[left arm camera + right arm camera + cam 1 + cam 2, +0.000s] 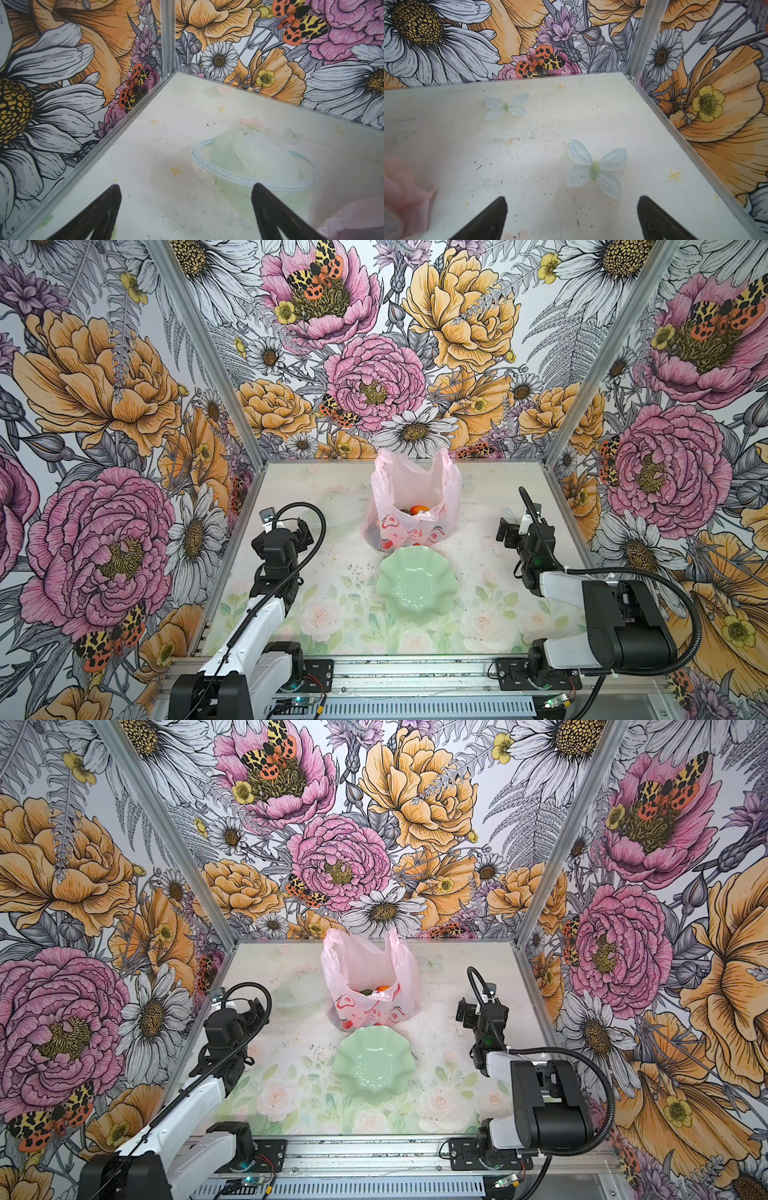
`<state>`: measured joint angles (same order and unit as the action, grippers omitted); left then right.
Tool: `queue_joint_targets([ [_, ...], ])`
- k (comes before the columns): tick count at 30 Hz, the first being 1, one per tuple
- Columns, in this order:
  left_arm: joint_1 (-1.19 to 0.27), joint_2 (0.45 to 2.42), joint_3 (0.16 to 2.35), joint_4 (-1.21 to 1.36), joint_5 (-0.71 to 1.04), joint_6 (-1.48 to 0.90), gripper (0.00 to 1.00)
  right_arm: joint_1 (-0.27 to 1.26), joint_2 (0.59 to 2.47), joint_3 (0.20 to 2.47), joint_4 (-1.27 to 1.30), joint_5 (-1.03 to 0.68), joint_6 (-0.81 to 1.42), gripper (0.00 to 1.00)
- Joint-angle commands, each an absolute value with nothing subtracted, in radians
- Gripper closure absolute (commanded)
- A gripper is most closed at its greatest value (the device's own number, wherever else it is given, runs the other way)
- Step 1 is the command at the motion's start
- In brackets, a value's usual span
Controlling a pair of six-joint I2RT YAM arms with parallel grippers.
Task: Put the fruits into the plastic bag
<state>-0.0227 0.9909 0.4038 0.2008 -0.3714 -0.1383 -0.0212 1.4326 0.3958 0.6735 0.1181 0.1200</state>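
**Hovering wide open on both sides**

My left gripper (300,529) hangs with jaws spread wide, at nine o'clock of the pink plastic bag (415,485). Orange and dark fruits (417,511) lie inside it. A pale green scalloped dish (417,587) sits just beside, at six o'clock. My right gripper (505,532) gapes at three o'clock.

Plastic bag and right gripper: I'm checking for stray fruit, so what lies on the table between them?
Nothing. In a top view the table between the plastic bag and the open right gripper is bare, with no fruit there.
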Motion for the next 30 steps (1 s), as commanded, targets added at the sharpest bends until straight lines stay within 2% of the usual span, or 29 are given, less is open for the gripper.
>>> queue_joint_targets([
  [1,-0.009,1.029,0.386,0.336,-0.381,-0.094,0.01,-0.03,1.464,0.397,0.801,0.1,0.101,0.01],
  [8,-0.005,1.117,0.369,0.435,-0.385,-0.087,0.01,-0.033,1.536,0.35,0.952,0.095,0.103,0.01],
  [30,-0.007,1.419,0.386,0.795,-0.229,-0.017,0.01,-0.044,1.533,0.376,0.892,0.091,0.115,0.0],
])
